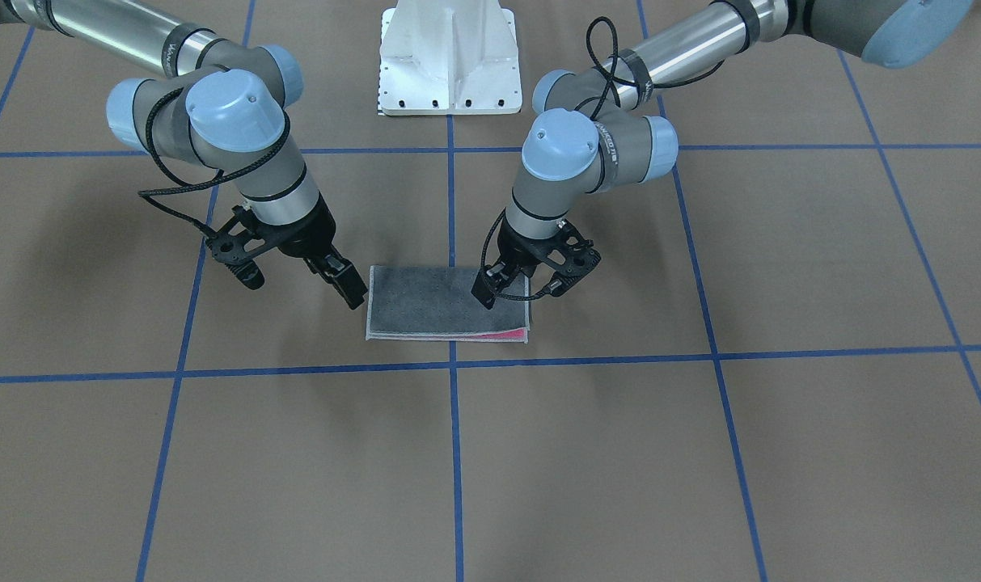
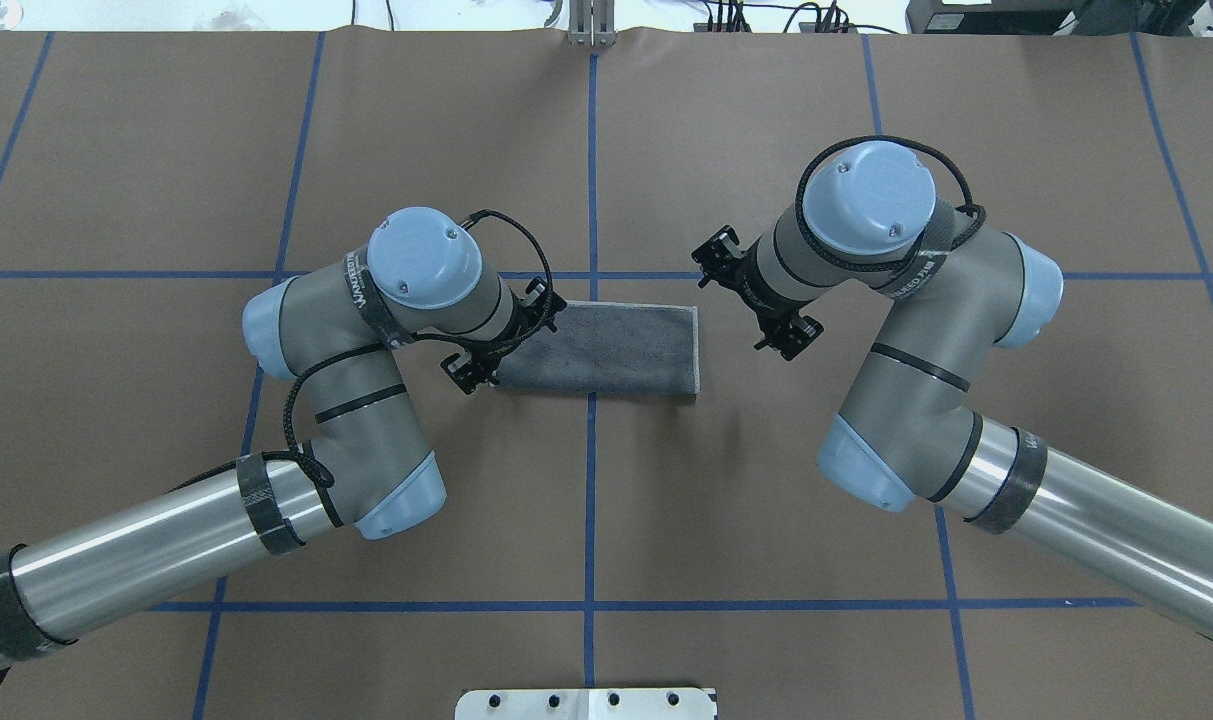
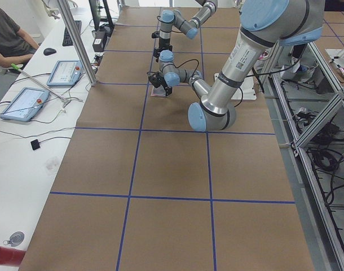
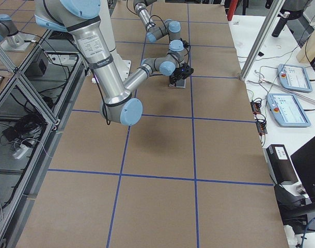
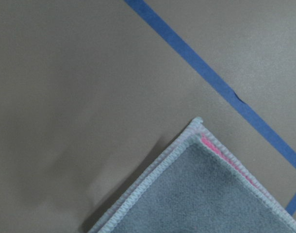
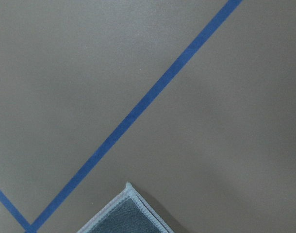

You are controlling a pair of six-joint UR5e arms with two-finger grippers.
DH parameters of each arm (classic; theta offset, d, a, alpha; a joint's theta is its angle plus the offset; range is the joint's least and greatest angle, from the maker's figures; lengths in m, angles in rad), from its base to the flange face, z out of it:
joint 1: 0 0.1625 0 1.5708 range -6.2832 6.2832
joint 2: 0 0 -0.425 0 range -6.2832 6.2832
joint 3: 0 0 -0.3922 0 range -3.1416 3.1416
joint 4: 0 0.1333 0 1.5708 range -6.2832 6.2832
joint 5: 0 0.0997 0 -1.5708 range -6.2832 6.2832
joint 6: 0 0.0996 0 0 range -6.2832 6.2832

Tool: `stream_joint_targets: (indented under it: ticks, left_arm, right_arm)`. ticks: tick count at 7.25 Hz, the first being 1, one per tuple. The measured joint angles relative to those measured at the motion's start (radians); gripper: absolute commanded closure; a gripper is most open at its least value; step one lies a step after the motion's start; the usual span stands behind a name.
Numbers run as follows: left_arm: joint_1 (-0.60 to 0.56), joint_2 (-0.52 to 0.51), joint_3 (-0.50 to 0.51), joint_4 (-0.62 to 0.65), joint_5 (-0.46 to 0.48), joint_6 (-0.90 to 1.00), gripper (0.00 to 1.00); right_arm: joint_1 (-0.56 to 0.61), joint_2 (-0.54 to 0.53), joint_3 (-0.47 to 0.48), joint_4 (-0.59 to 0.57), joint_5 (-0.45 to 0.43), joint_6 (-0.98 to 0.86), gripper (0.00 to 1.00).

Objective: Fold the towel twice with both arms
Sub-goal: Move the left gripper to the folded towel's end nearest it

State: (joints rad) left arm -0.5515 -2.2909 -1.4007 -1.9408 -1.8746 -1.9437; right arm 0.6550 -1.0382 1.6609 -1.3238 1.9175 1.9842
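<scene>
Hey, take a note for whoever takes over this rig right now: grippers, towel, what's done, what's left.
Left gripper: low over the towel, at the end on its own side; open.
Right gripper: just beside the opposite end, off the cloth; jaws open too.
The towel lies flat on the table, folded in half, grey face up, with a pink sliver at one edge.
Done: first fold. Left: second fold.

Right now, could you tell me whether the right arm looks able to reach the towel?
Probably yes: the right tool hangs just beside one short edge of the towel, nothing between them, and the left tool is at the opposite end.
</scene>
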Motion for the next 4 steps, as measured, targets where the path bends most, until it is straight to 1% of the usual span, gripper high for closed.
stream_joint_targets:
  ticks: [2, 4]
  left_arm:
    - [-0.001, 0.003, 0.002, 0.002, -0.001, 0.005, 0.00]
    - [-0.011, 0.009, -0.026, 0.010, -0.007, 0.009, 0.00]
  right_arm:
    - [-0.001, -0.001, 0.001, -0.001, -0.001, 0.001, 0.00]
    - [-0.021, -0.006, -0.002, 0.000, -0.012, 0.001, 0.00]
